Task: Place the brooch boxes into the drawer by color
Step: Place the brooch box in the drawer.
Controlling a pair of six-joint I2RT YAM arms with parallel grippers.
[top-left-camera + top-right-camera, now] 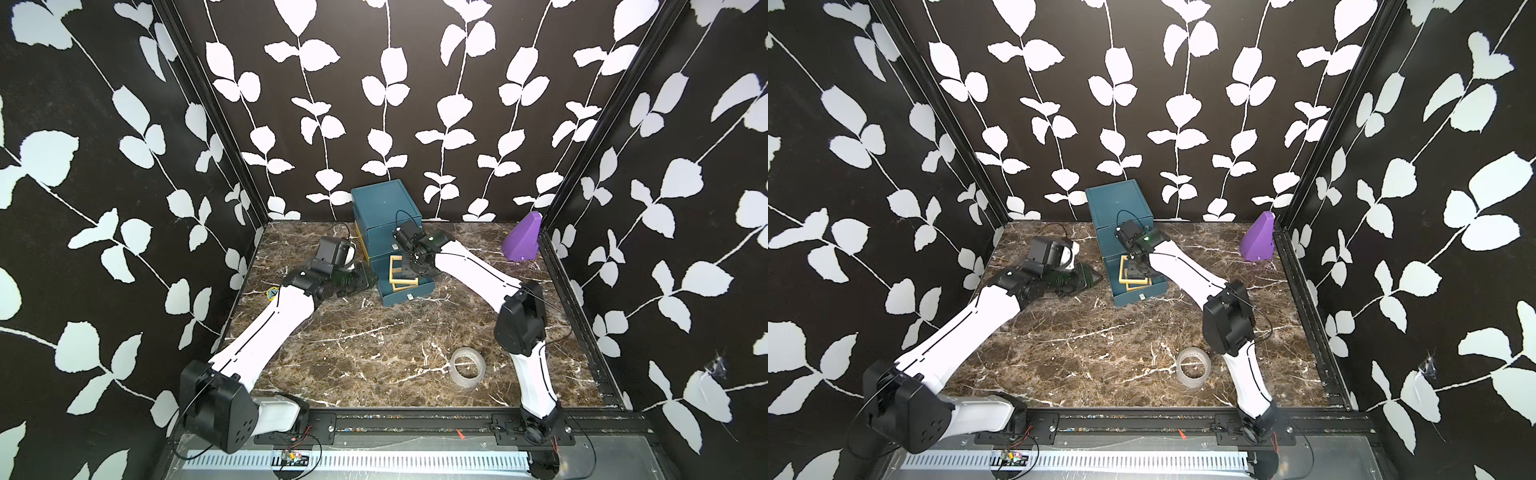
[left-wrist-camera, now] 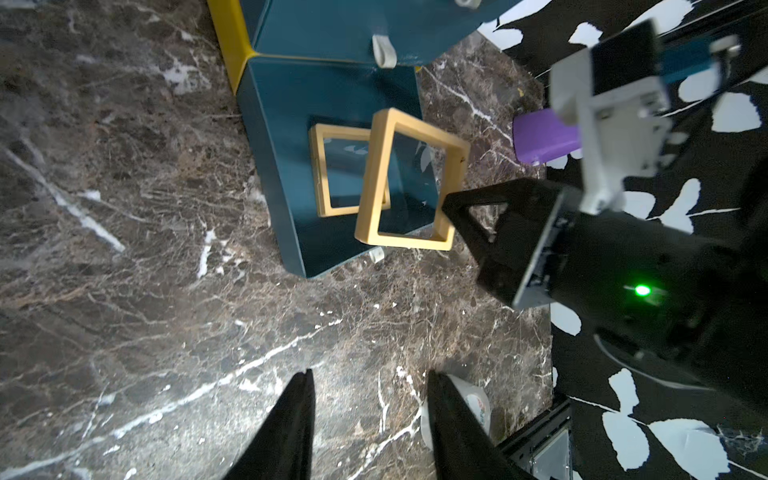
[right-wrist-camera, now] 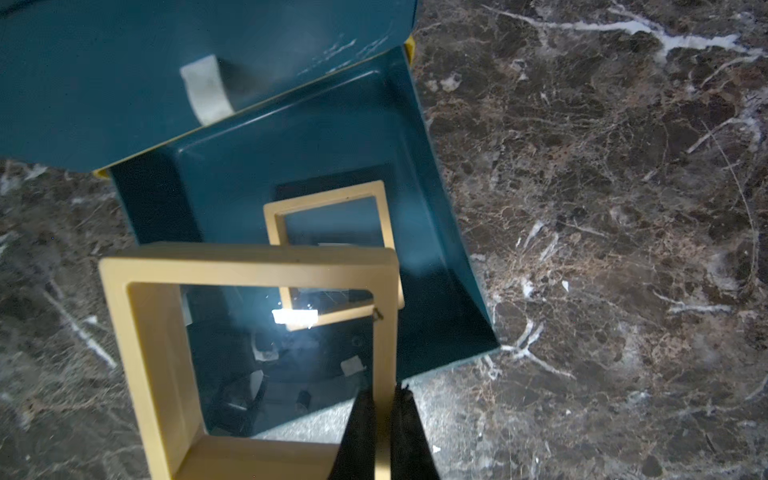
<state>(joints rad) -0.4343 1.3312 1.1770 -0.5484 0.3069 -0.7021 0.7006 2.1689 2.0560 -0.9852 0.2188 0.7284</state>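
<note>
The drawer chest [image 1: 382, 203] is a teal cube at the back of the table, and its bottom drawer [image 1: 411, 297] is pulled out. One yellow brooch box [image 3: 328, 197] lies flat inside that drawer. My right gripper [image 3: 384, 388] is shut on one edge of a second yellow brooch box [image 3: 249, 259] and holds it tilted just above the open drawer. That held box [image 2: 403, 241] overlaps the lying one [image 2: 318, 174] in the left wrist view. My left gripper [image 2: 370, 374] is open and empty, well above the table to the left of the chest.
A clear tape roll [image 1: 467, 368] lies at the front right of the marble table. A purple wedge [image 1: 521, 241] stands in the back right corner. Patterned walls close in three sides.
</note>
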